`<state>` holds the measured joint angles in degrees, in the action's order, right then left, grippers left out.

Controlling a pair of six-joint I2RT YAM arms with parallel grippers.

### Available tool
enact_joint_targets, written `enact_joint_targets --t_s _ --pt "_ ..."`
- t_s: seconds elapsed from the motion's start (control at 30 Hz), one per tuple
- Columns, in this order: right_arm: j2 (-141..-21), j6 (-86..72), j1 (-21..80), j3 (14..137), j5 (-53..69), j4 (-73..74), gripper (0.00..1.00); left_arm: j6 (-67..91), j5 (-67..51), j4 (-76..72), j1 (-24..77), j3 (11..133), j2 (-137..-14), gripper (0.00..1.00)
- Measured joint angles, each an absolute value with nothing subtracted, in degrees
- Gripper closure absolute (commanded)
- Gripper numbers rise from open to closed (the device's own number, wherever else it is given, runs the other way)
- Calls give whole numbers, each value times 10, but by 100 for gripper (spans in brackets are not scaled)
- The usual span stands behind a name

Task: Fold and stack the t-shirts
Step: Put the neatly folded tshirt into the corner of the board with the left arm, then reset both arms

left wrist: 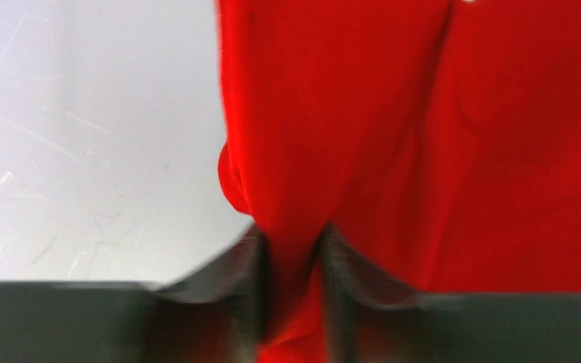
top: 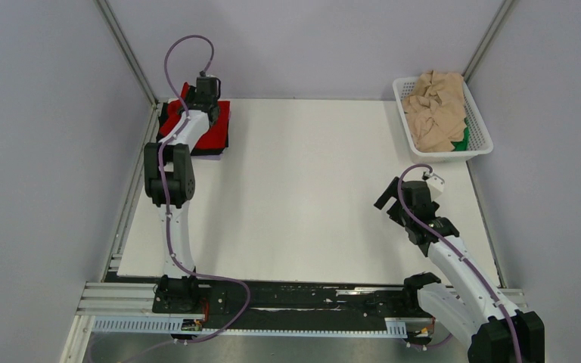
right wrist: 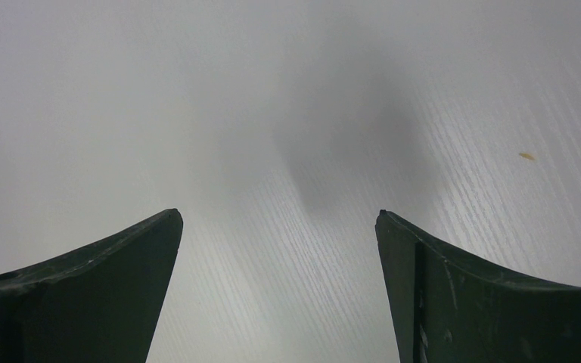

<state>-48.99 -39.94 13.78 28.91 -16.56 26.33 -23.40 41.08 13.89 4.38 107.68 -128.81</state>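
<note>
Loosening the jaws of the left gripper on a fold of the red shirt (left wrist: 424,151), at the far left corner of the table (top: 310,189), probably after tidying its fold. Hovering over bare tabletop with the right gripper (right wrist: 278,219), jaws spread wide, holding nothing. Heaped in the basket (top: 405,113) at far right: beige shirts (top: 437,106) and a green one (top: 465,140), not yet folded.

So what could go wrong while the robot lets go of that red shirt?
1. The left gripper is loosening on a bunch of the red shirt. If it pulls away without letting go, the fold may come undone.
2. The red shirt lies on a black shirt at the table's far left corner. A tug might slide both off the edge.
3. The right gripper hangs open over bare table, far away, so it cannot hold the pile down.
</note>
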Motion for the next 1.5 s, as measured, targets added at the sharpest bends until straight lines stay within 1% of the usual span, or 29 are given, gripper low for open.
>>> enact_joint_targets --t_s 0.03,0.1,0.27,0.4,0.5,0.6,0.7,0.83,0.87,0.97,1.07,1.2,1.27,1.37,1.5 --pt "-491 -399 138 289 -166 263 0 -231 415 136 42 1079 -1288 6" --pt "-494 -399 138 289 -166 263 0 -227 428 123 39 1080 -1289 1" --pt "-496 -399 138 290 -166 264 0 -220 465 114 37 1100 -1297 0" --pt "-496 -400 138 291 -166 270 0 -181 477 135 36 1133 -1299 0" --pt "-496 -400 138 293 -164 272 0 -131 451 161 36 1141 -1289 0" --pt "-495 -400 138 293 -163 272 0 -65 392 193 34 1122 -1255 0" --pt "-495 -399 138 295 -157 272 0 10 327 205 38 1046 -1173 0" --pt "-496 -398 138 298 -144 272 0 87 281 170 63 871 -986 0" --pt "-496 -397 138 298 -142 272 0 107 276 159 80 810 -919 0" --pt "-496 -392 138 299 -134 272 0 154 251 118 138 678 -775 0" --pt "-496 -389 138 299 -130 272 0 194 218 89 187 550 -680 0" --pt "-496 -389 138 299 -124 271 0 227 208 96 240 408 -629 0" --pt "-496 -388 138 298 -121 270 0 239 201 119 262 359 -611 0" --pt "-495 -387 138 296 -115 261 0 253 203 142 276 328 -571 0" --pt "-489 -385 138 288 -113 256 0 263 213 130 276 328 -518 0"
